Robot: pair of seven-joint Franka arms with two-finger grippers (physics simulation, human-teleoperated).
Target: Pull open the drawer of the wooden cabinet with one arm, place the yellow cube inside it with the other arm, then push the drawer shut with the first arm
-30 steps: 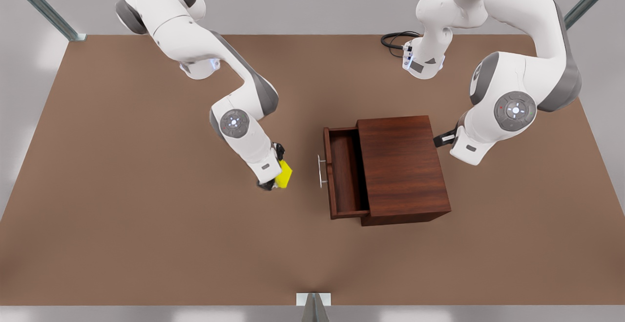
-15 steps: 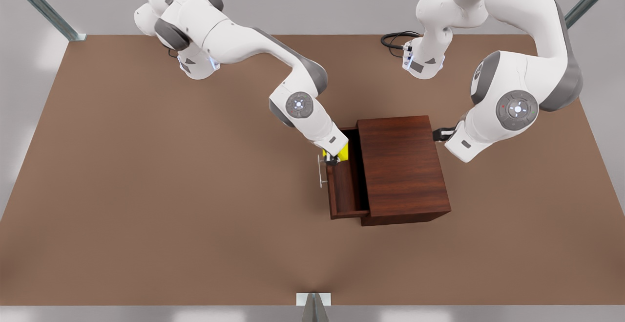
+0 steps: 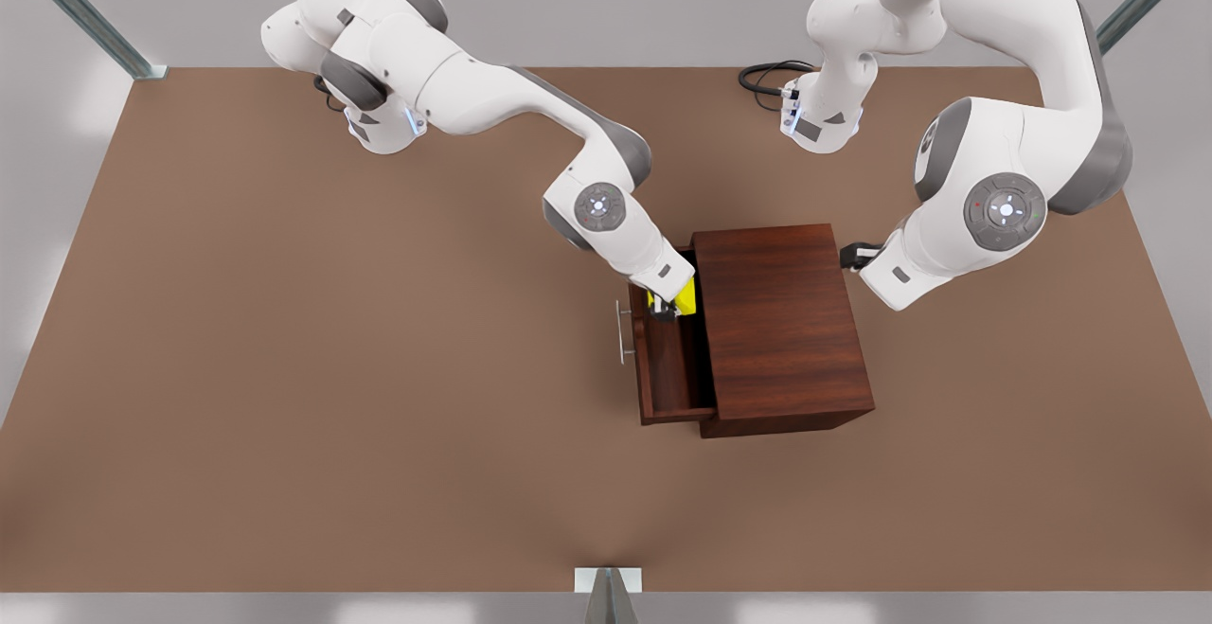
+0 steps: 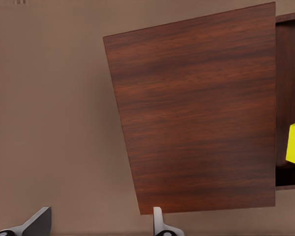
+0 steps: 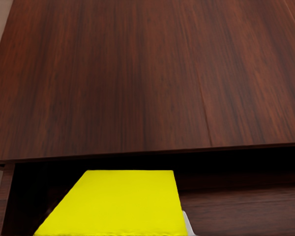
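Observation:
The wooden cabinet [image 3: 781,321] stands mid-table with its drawer [image 3: 668,368] pulled out toward the front view's left, the silver handle [image 3: 622,330] on its front. My right gripper [image 3: 666,310], on the arm at the front view's left, is shut on the yellow cube [image 3: 686,297] over the far end of the open drawer. The right wrist view has the cube [image 5: 118,201] just in front of the cabinet top [image 5: 147,73], above the drawer's inside [image 5: 236,206]. My left gripper [image 3: 857,255] waits open beside the cabinet [image 4: 196,113], at the front view's right, with nothing between its fingers [image 4: 39,223].
The brown table [image 3: 284,368] spreads wide on the front view's left and near side. A black cable [image 3: 762,80] coils by the far arm base. Metal frame posts [image 3: 80,13] stand at the table's far corners.
My right gripper has carried the yellow cube from above the table toward the front view's right, to over the open drawer. The left gripper has barely shifted.

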